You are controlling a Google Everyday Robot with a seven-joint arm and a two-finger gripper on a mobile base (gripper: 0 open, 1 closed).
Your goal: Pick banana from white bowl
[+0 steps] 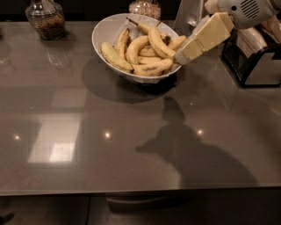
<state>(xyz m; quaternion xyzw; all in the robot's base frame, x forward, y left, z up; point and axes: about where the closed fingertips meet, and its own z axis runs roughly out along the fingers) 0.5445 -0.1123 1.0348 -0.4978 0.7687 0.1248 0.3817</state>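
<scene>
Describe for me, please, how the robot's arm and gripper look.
The gripper, beside the rim of the white bowl, is a pale cream, boxy, tapering block. Behind it the arm has a rounded white housing with dark vent slots. No cables or markings show.

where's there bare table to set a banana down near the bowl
The glossy grey tabletop is bare across the whole front, from the wide white bowl down to the near edge, and left of the bowl below the clear glass jar. Crowded: the back right, where the cream gripper hangs at the bowl's rim beside the black metal rack.
</scene>
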